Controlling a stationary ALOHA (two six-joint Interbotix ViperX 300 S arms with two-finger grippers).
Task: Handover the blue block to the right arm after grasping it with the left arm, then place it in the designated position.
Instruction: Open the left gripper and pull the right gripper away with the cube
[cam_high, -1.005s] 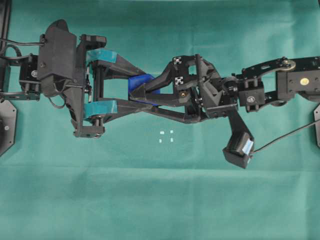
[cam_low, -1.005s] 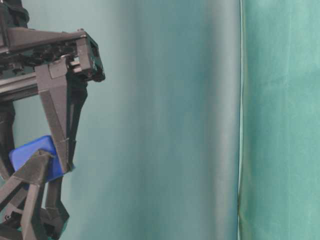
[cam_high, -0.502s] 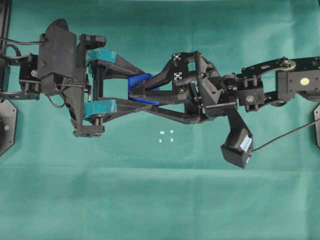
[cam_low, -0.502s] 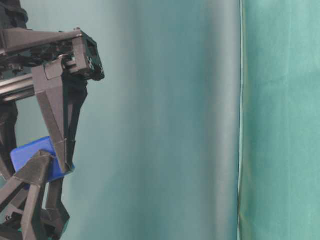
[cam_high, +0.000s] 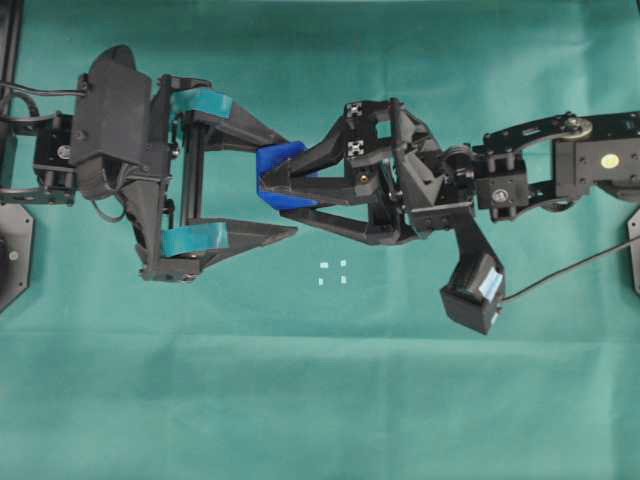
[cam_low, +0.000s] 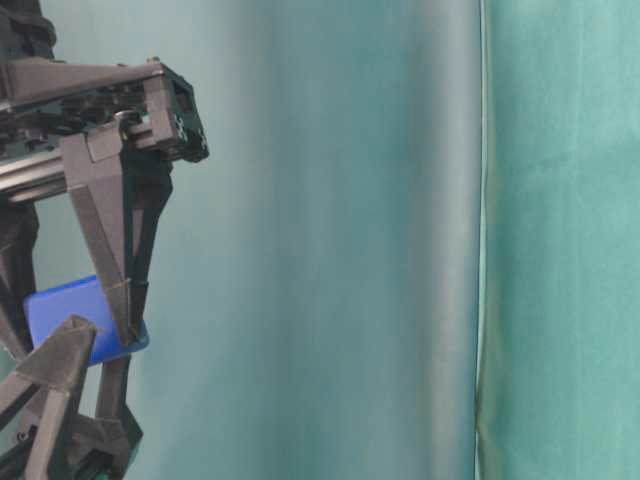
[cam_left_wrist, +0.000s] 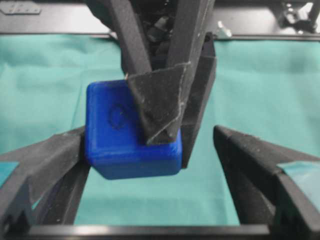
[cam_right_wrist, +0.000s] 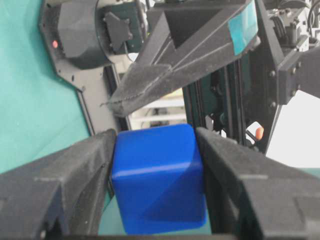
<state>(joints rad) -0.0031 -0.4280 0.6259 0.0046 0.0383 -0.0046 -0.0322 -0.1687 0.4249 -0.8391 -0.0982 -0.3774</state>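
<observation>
The blue block (cam_high: 281, 172) hangs above the green cloth, clamped between the fingers of my right gripper (cam_high: 268, 182), which is shut on it. In the right wrist view the block (cam_right_wrist: 157, 175) fills the gap between both black fingers (cam_right_wrist: 75, 175). My left gripper (cam_high: 293, 187), with teal tape at its finger bases, stands open around the block. In the left wrist view one left finger (cam_left_wrist: 47, 160) lies close by the block (cam_left_wrist: 117, 135), and the other finger (cam_left_wrist: 260, 160) is well apart. The designated position (cam_high: 332, 273), tiny white marks, lies on the cloth just below both grippers.
Green cloth (cam_high: 320, 400) covers the whole table. The right arm's wrist camera (cam_high: 472, 295) hangs low to the right of the marks. A green backdrop (cam_low: 400, 240) fills the table-level view, with the block (cam_low: 65, 315) at its left edge.
The left gripper has opened: its lower finger has swung away from the block. The right gripper stays closed on the block, which has barely moved.
</observation>
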